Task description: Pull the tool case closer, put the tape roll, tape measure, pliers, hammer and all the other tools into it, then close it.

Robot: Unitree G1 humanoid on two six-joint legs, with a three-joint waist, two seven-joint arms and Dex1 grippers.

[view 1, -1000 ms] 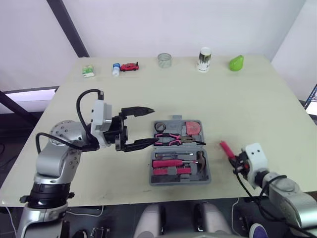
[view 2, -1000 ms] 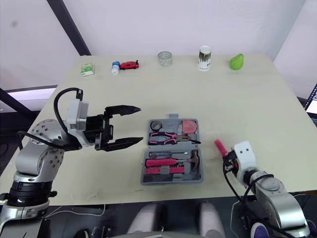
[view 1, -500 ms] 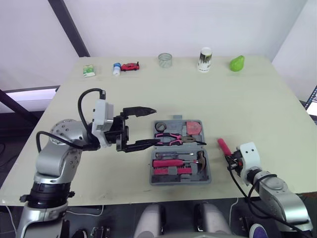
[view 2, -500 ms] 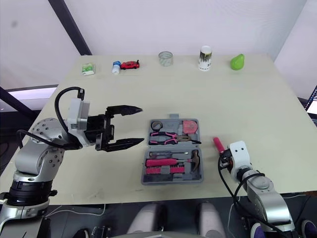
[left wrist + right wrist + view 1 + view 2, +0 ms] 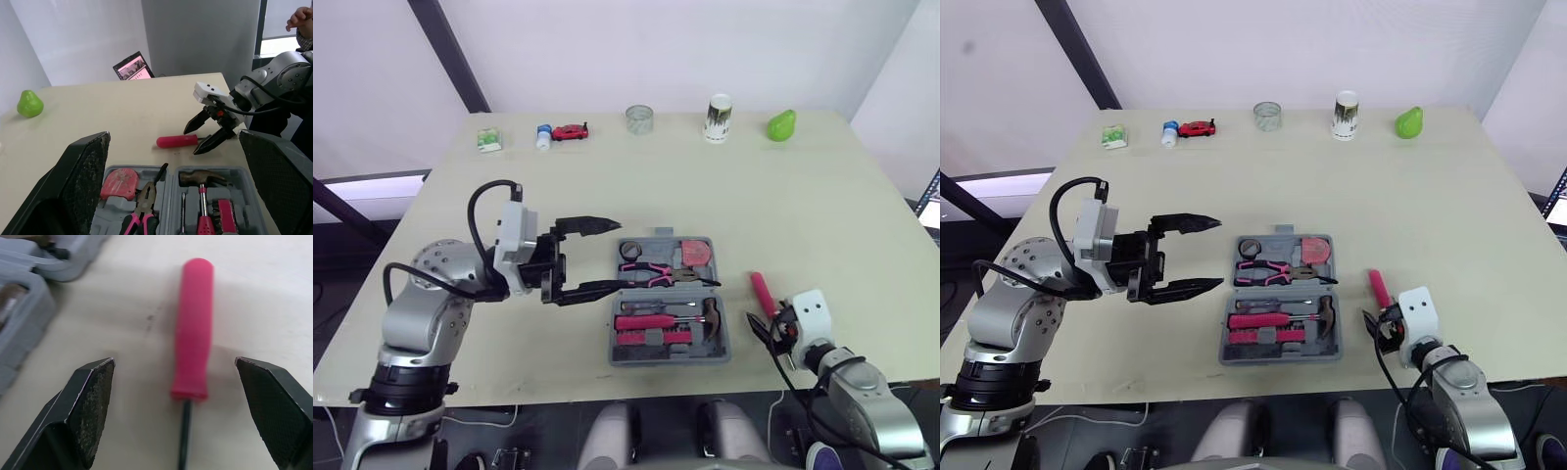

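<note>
Lining up on the pink-handled screwdriver (image 5: 195,328), which lies on the counter (image 5: 783,196) outside the tool case (image 5: 668,359).

Nearest the front edge, the right gripper (image 5: 173,362) is spread wide and holds nothing, its fingers either side of the shaft end. The handle lies just ahead, to the right of the open case. Judgement: advance until the fingers flank the thick handle rather than the thin shaft, close squarely, then lift clear of the case wall. The case already holds the hammer (image 5: 710,313), pliers (image 5: 646,269), tape measure (image 5: 693,253) and tape roll (image 5: 628,251). The left gripper (image 5: 620,255) hovers just left of the case, wide open and empty. At the far edge stands a printed cup (image 5: 718,117). No brand, label or writing is legible anywhere.
</note>
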